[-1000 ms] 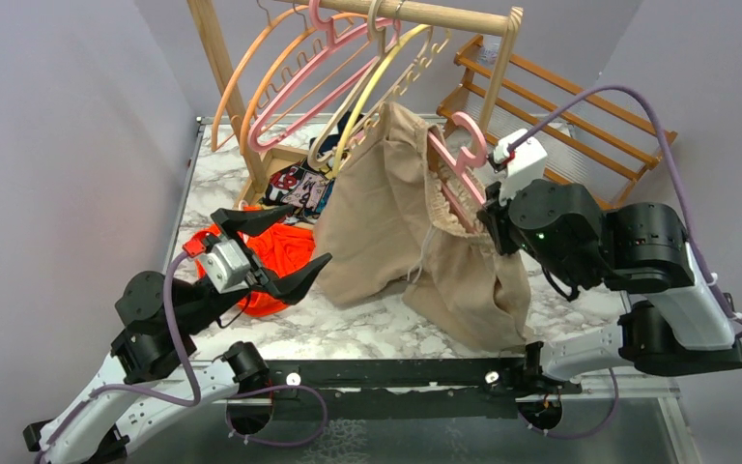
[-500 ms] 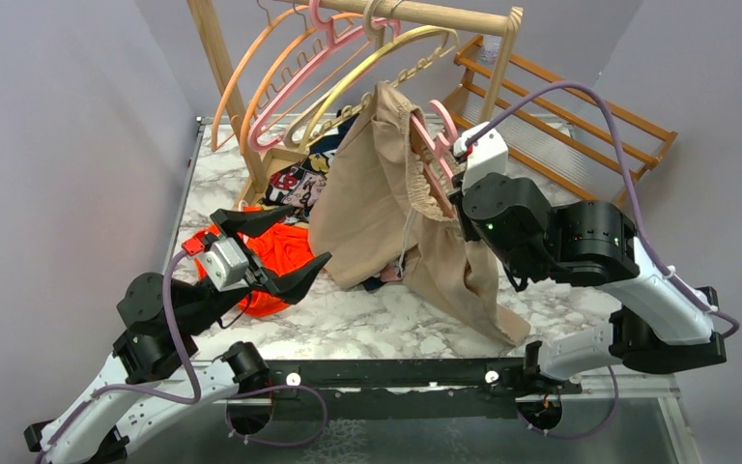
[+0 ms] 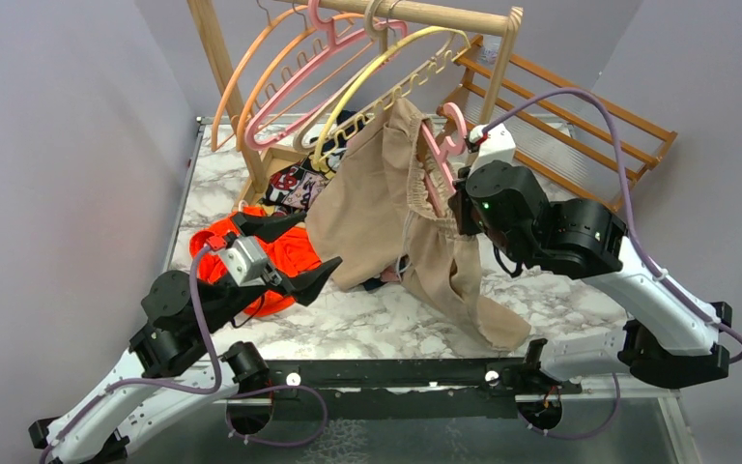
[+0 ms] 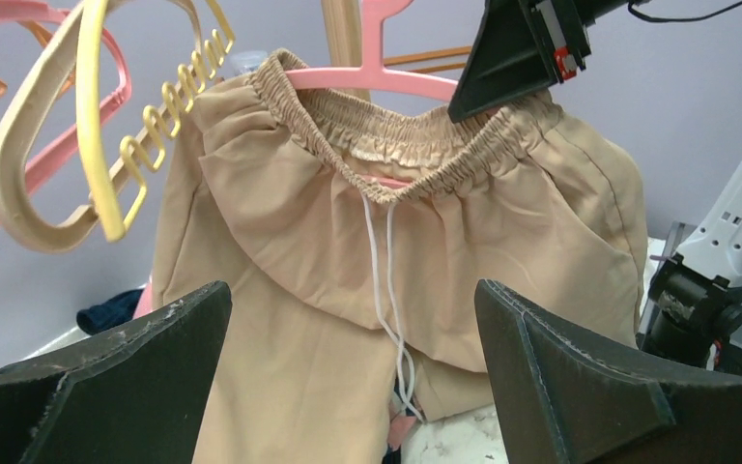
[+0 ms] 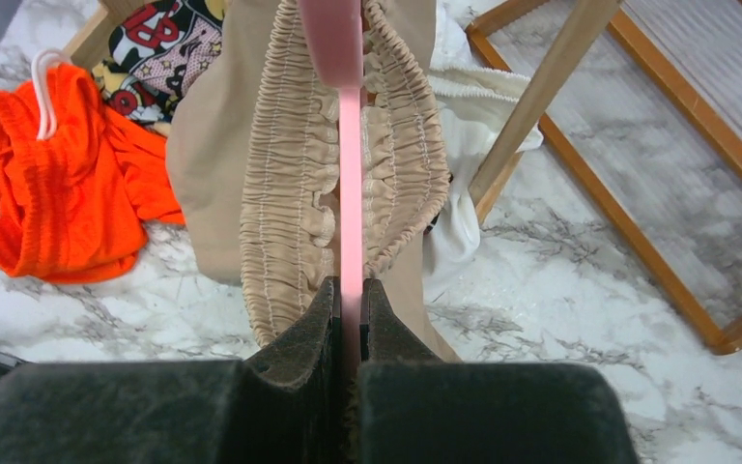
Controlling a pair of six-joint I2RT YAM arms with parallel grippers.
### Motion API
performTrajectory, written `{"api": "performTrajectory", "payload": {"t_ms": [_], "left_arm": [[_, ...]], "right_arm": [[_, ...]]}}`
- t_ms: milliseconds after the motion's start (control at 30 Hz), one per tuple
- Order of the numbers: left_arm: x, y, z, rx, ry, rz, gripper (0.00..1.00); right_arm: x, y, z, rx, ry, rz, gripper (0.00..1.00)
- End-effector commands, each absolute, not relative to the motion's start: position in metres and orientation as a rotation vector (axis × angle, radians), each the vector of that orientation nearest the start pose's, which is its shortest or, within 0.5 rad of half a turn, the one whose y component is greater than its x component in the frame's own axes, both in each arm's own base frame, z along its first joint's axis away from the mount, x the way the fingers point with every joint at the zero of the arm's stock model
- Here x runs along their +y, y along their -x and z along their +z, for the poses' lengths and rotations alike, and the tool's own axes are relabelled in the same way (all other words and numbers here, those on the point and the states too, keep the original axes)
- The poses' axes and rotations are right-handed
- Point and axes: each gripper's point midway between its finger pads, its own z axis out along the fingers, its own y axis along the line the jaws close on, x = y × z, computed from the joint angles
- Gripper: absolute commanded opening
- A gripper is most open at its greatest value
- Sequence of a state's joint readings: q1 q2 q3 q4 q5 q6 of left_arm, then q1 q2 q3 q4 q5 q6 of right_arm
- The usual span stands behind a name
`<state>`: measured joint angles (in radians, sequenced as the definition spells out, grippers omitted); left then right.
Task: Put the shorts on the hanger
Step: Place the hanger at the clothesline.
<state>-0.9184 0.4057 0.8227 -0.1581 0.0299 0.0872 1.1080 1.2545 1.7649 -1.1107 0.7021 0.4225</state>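
Note:
The beige shorts hang by their gathered waistband from the pink hanger, legs trailing onto the marble table. My right gripper is shut on the hanger's arm and holds it up near the wooden rail. In the right wrist view the pink hanger runs between my closed jaws, with the shorts' waistband on both sides. My left gripper is open and empty, raised at the left, facing the shorts. The white drawstring hangs down the front.
A wooden rack at the back carries orange, pink and yellow hangers. A bright orange garment and a comic-print cloth lie on the marble table. A slatted wooden shelf stands at the back right.
My right gripper has carried the hanger and shorts down and to the left. My left arm has shifted slightly right and forward, still open.

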Motion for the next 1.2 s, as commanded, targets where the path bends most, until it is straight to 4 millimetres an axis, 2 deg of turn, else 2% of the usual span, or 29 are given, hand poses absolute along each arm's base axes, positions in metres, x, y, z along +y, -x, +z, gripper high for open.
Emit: {"api": "performTrajectory", "payload": {"t_ms": [0, 300, 567, 633, 767, 867, 1000, 1167], "left_arm": [[-0.182, -0.137, 0.399, 1.154, -0.625, -0.757, 0.99], [-0.184, -0.140, 0.384, 1.177, -0.620, -0.758, 0.99], [-0.187, -0.144, 0.370, 1.203, -0.626, -0.750, 0.99], [-0.188, -0.144, 0.367, 1.209, -0.628, -0.748, 0.99], [-0.190, -0.145, 0.360, 1.219, -0.632, -0.750, 0.99], [-0.190, -0.146, 0.356, 1.224, -0.630, -0.752, 0.99], [-0.190, -0.146, 0.350, 1.233, -0.634, -0.749, 0.99], [-0.192, -0.147, 0.350, 1.232, -0.633, -0.753, 0.99]], "right_arm": [[0.207, -0.223, 0.410, 1.916, 0.091, 0.353, 0.01], [0.192, -0.233, 0.417, 1.883, -0.069, 0.293, 0.01], [0.180, -0.230, 0.422, 1.872, -0.095, 0.276, 0.01], [0.178, -0.230, 0.419, 1.885, -0.076, 0.255, 0.01], [0.175, -0.227, 0.394, 1.957, -0.051, 0.179, 0.01], [0.169, -0.225, 0.386, 1.967, -0.058, 0.149, 0.01], [0.164, -0.228, 0.396, 1.933, -0.090, 0.141, 0.01], [0.182, -0.239, 0.427, 1.854, -0.090, 0.210, 0.01]]}}
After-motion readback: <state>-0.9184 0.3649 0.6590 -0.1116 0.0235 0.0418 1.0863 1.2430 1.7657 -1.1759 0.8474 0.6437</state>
